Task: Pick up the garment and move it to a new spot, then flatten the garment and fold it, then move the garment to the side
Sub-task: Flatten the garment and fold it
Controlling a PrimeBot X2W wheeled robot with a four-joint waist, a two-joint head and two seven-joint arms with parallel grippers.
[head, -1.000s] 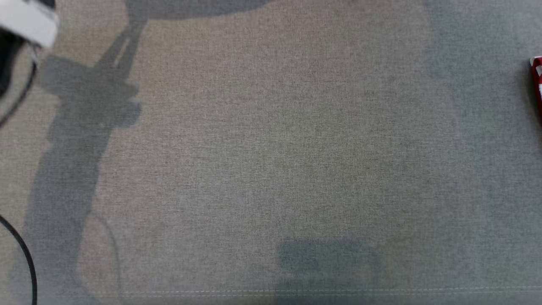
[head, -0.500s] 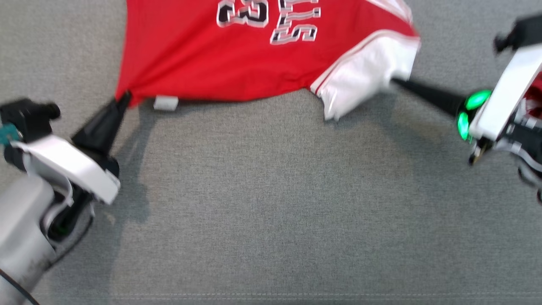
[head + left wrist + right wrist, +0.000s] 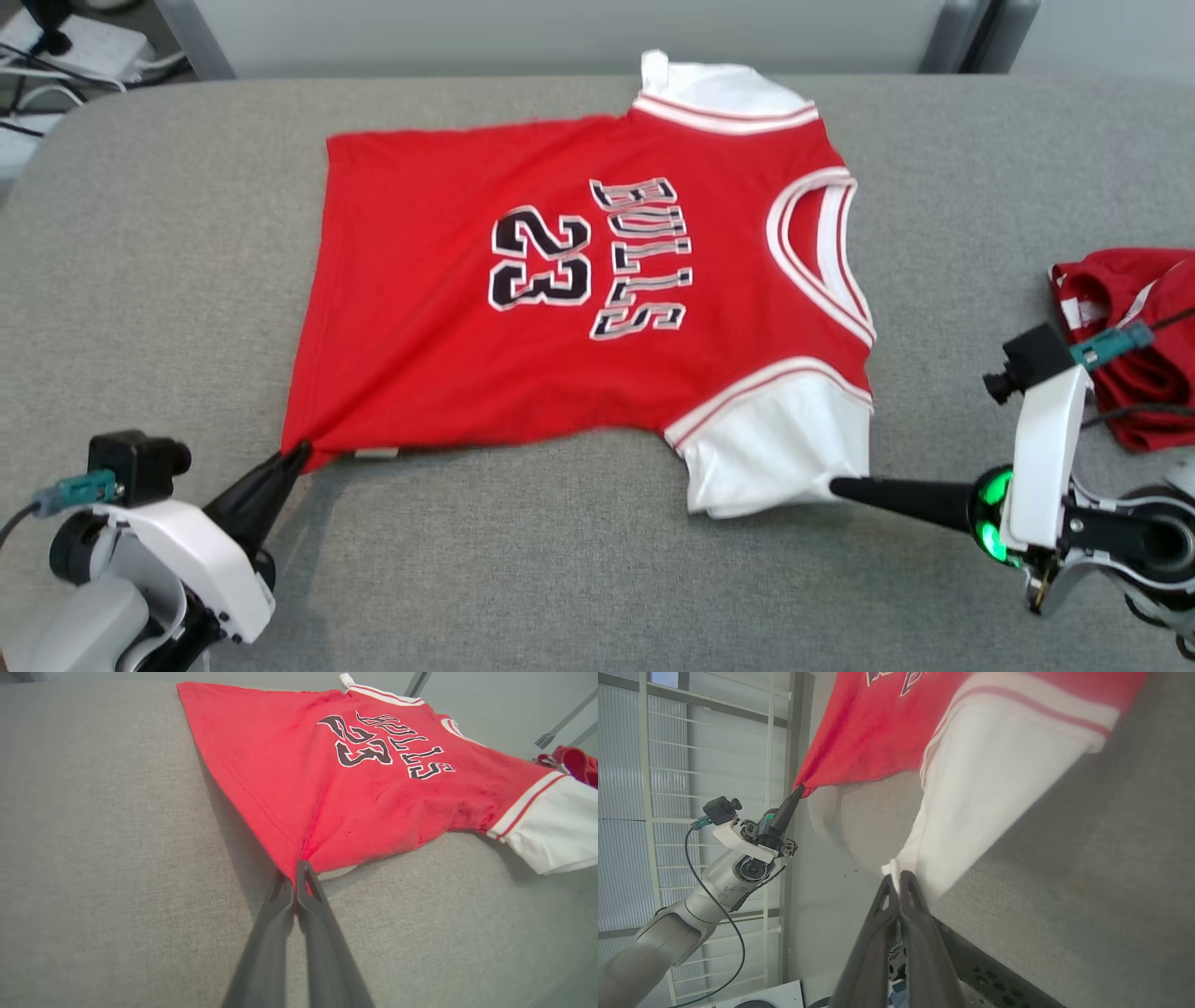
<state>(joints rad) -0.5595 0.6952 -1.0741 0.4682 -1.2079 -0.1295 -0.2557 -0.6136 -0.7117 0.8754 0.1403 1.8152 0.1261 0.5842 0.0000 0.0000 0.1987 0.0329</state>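
The garment (image 3: 560, 308) is a red jersey with white sleeves and "BULLS 23" in black; it lies spread on the grey padded table (image 3: 560, 579). My left gripper (image 3: 297, 453) is shut on its near-left hem corner, and the left wrist view has that gripper (image 3: 295, 870) pinching the red cloth (image 3: 355, 793). My right gripper (image 3: 836, 485) is shut on the near white sleeve's edge, and in the right wrist view its tips (image 3: 896, 877) clamp the white fabric (image 3: 985, 793). The cloth is drawn taut between the two grips.
A second crumpled red garment (image 3: 1134, 327) lies at the table's right edge, behind my right wrist. Cables and a power strip (image 3: 56, 47) sit on the floor beyond the far left corner. The table's far edge meets a pale wall (image 3: 560, 28).
The head camera has tilted up from bare table to the whole jersey. Both grippers stay shut on the cloth, as half a second ago.
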